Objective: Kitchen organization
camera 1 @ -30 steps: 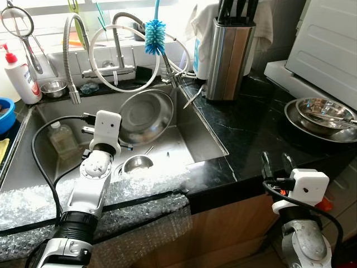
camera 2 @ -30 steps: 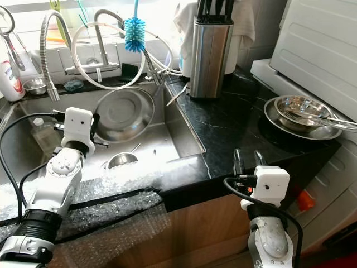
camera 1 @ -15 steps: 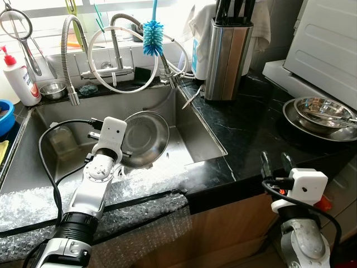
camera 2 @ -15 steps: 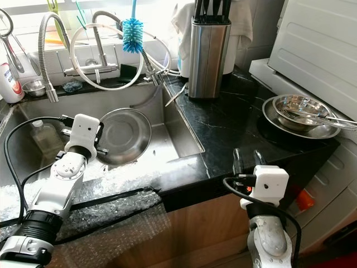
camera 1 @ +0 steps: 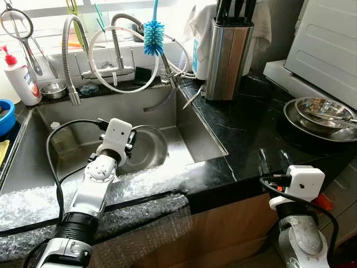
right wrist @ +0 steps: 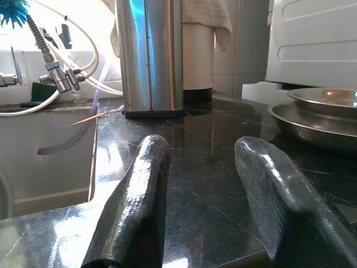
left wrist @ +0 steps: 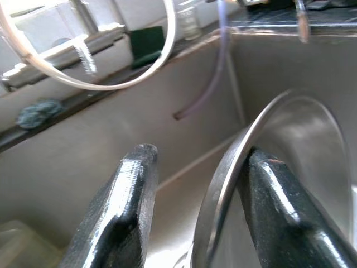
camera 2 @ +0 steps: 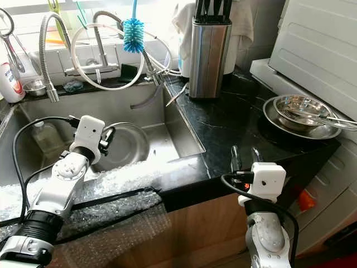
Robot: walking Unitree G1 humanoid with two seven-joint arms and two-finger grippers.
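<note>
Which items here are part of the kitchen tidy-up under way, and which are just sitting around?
In play:
- left gripper, fingers apart around the rim of the steel bowl
- sink that the bowl is in
- stacked steel bowls on the counter, probably where it goes

Lying about:
- knife block
- blue bottle brush
- soap bottle
- right gripper, open, idle at the counter edge

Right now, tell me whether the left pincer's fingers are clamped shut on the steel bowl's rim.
No: the left pincer is open, the steel bowl rim between its fingers.

Home kitchen: steel sink [camera 1: 192, 131] centre, tap [camera 1: 117, 42] and bottle brush [camera 1: 154, 36] at 12 o'clock, knife block [camera 1: 227, 50] at 1, black stone counter [camera 1: 245, 134], probably dish soap [camera 1: 19, 75] at 10.
</note>
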